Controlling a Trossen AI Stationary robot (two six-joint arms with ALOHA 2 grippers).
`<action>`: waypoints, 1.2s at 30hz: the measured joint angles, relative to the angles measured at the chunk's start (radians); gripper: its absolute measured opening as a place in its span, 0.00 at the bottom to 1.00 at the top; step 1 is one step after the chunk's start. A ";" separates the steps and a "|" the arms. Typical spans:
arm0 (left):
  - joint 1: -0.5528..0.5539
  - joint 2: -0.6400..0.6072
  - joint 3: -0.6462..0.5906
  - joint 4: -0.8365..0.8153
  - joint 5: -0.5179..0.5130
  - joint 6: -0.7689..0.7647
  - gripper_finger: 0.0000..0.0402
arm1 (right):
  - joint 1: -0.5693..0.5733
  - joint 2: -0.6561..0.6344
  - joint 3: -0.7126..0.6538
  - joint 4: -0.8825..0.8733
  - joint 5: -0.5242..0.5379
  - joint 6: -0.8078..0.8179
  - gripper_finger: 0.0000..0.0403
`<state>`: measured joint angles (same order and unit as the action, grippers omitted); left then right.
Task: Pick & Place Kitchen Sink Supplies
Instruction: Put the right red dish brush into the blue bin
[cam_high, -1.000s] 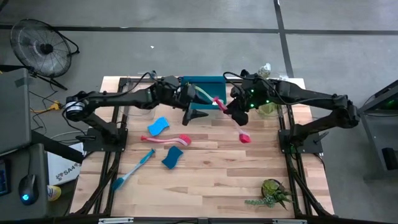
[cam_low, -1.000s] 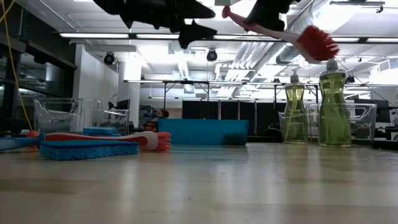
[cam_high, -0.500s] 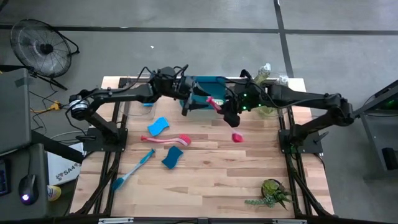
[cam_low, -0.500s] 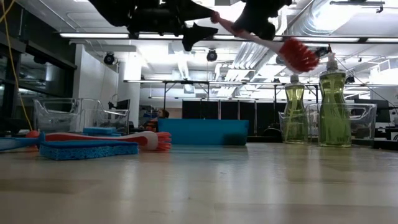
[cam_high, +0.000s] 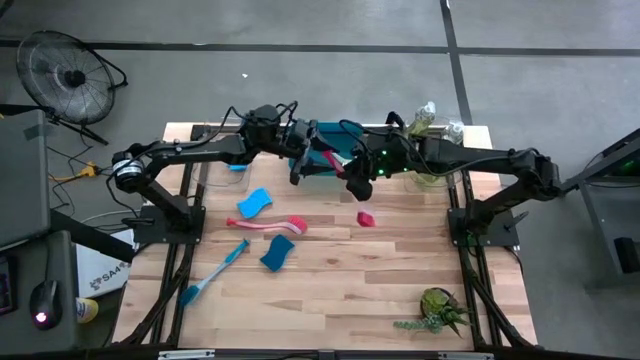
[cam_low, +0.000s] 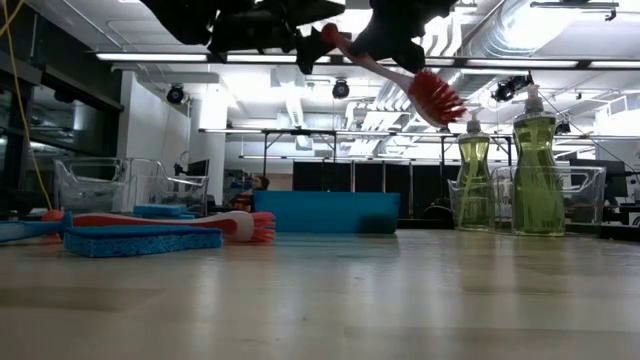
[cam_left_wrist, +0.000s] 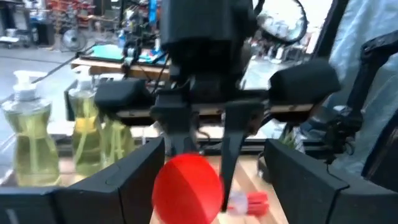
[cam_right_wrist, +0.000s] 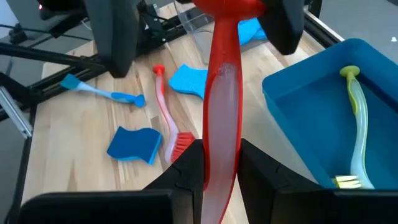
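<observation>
R wrist only: yellow-green brush (cam_right_wrist: 356, 118) inside blue tray (cam_right_wrist: 298, 106).

In the low view both arms (cam_low: 250, 15) are cut off at twelve o'clock. The blue tray (cam_low: 325, 212) hides whatever lies in it in that view. The red brush handle (cam_right_wrist: 222, 124) runs off at six o'clock in the right wrist view.

Even, diffuse light over pale wooden slatted desk (cam_high: 330, 270) in high view; shadows faint, soft. Low view strongly backlit: long ceiling strip lights (cam_low: 200, 57) glare white, arms above reduced to black silhouettes, near desk surface blurred. Two clear bottles of yellow-green liquid (cam_low: 538, 175) glow translucent. Left wrist view soft overall, red round brush handle end (cam_left_wrist: 188, 188) out of focus. Right wrist view bright, red brush handle (cam_right_wrist: 222, 112) blurred close up.
</observation>
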<state>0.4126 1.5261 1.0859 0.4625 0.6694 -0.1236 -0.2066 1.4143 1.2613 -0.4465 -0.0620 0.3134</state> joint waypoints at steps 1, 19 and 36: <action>0.000 0.000 0.000 0.008 0.004 -0.013 0.66 | 0.000 0.000 0.000 0.004 0.000 0.000 0.17; 0.000 0.000 0.000 0.015 -0.004 -0.016 0.31 | 0.001 0.001 0.000 0.068 0.027 -0.004 0.17; -0.015 0.000 0.000 0.087 -0.031 -0.096 0.13 | 0.000 0.000 0.002 0.073 -0.009 -0.067 0.16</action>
<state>0.3973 1.5261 1.0859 0.5491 0.6385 -0.2194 -0.2070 1.4143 1.2629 -0.3738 -0.0711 0.2460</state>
